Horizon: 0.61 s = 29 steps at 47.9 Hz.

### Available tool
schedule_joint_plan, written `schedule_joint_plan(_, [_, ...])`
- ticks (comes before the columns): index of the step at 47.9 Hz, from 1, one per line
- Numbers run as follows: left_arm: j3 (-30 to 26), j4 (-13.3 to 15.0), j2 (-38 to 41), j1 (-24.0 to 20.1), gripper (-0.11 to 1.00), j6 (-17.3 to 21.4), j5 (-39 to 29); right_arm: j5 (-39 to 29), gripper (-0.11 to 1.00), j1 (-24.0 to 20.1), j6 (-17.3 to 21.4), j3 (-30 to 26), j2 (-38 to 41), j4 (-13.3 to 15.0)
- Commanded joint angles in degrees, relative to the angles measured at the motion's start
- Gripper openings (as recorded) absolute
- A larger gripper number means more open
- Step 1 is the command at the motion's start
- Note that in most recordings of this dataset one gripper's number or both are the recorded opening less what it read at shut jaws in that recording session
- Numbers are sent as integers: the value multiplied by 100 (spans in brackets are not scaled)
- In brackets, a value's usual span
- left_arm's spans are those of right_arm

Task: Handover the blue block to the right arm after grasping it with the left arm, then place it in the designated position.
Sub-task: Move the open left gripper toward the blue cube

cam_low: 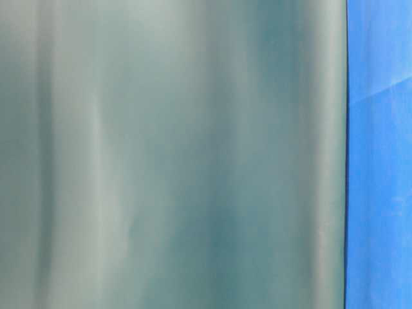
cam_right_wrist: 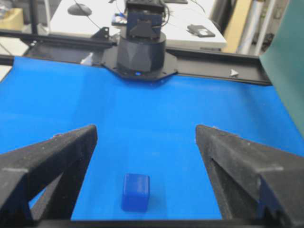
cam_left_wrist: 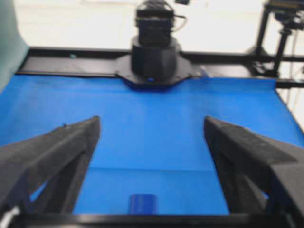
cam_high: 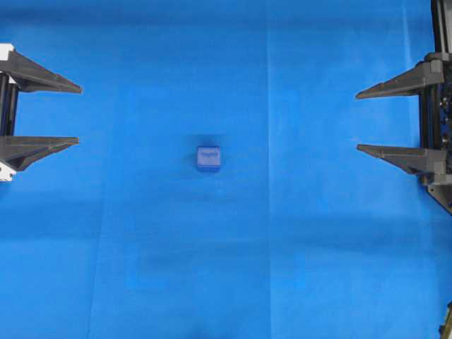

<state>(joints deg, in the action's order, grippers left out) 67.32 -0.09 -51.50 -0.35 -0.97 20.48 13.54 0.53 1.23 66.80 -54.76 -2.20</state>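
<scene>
The blue block (cam_high: 208,158) lies alone on the bright-blue cloth (cam_high: 282,247) near the middle of the overhead view. My left gripper (cam_high: 78,115), with white brackets at its finger bases, stands open at the left edge, well clear of the block. At the right edge my right gripper (cam_high: 357,120) is open too, equally far from it. In the left wrist view the block (cam_left_wrist: 143,204) shows low between the spread fingers (cam_left_wrist: 71,147) of the left gripper (cam_left_wrist: 152,124). The right wrist view shows the block (cam_right_wrist: 135,191) on the cloth between the wide-apart tips of the right gripper (cam_right_wrist: 146,130). No marker for the designated position shows.
The opposite arm's black base (cam_left_wrist: 153,57) stands at the cloth's far edge in the left wrist view, and likewise a base (cam_right_wrist: 140,52) in the right wrist view. A grey-green backdrop (cam_low: 167,154) fills most of the table-level view, with cloth (cam_low: 380,161) at its right.
</scene>
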Motion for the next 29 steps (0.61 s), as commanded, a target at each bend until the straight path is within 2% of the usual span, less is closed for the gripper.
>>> schedule_joint_plan(1, [-229, -9, 290, -9, 92, 0, 185, 53, 97, 9, 9, -158, 44, -9])
schedule_joint_plan(18, [-984, -9, 1846, -62, 92, 9, 923, 105, 97, 18, 9, -158, 53, -9])
schedule_joint_plan(29, [-1793, -9, 2953, -105, 92, 18, 958, 158, 97, 26, 0, -158, 62, -18])
